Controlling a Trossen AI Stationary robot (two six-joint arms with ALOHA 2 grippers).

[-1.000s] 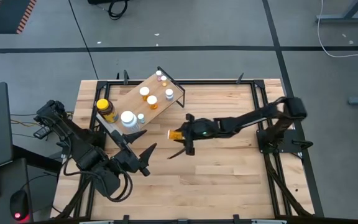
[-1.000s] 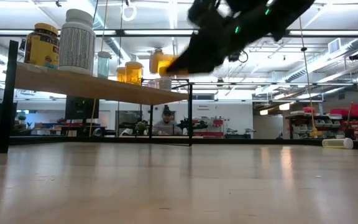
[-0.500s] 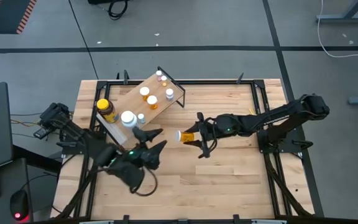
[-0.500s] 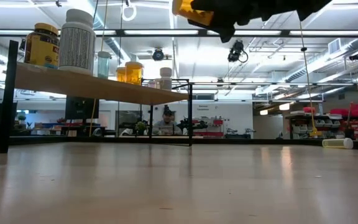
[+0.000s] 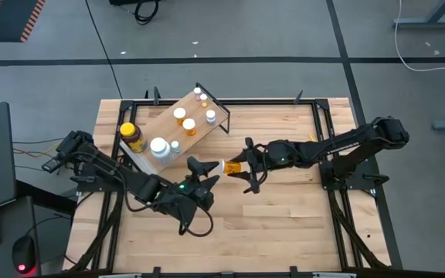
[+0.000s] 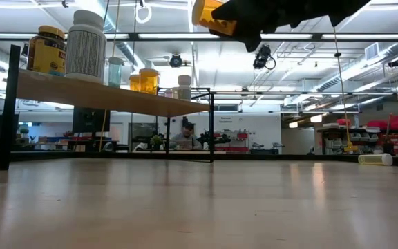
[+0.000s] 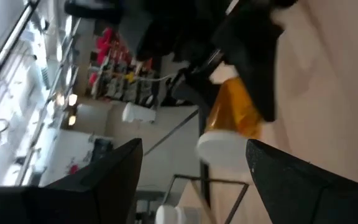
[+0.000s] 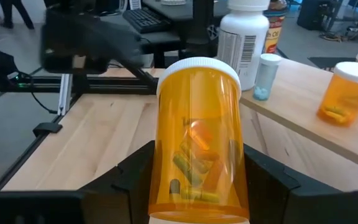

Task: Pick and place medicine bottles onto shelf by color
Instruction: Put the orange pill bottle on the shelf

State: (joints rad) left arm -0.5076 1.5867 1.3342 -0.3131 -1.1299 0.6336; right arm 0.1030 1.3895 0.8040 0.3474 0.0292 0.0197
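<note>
I have the right tool (image 5: 240,167) clenched around an orange vial (image 5: 231,167), held high over the middle of the worktop (image 5: 284,216), white cap pointing toward the shelf (image 5: 164,123). My left tool (image 5: 199,176) hangs just beside that cap with its fingers (image 7: 110,180) spread wide and nothing in them; in its wrist view the cap sits between them, not yet touched.

This looks to me like a handover, or the left arm crowding in. Either way, I would keep the right grip firm and level until the left fingers close squarely on the cap end, and release only once they have it. If the right arm places the vial itself, I would back the left tool off first.

On the shelf the orange vials (image 5: 185,120) stand around the middle, so that is my target. The white bottle (image 5: 159,147) and the amber jar (image 5: 132,136) stand at the near end, with a small pale vial (image 5: 175,145) close by the white bottle. The tiny ones (image 5: 200,95) sit at the far end.

The open board is beside the orange pair, toward the left edge. The black frame (image 5: 226,117) rises at the corners, so I would come in from above, not across the rim. The worktop below is free for retreat.
</note>
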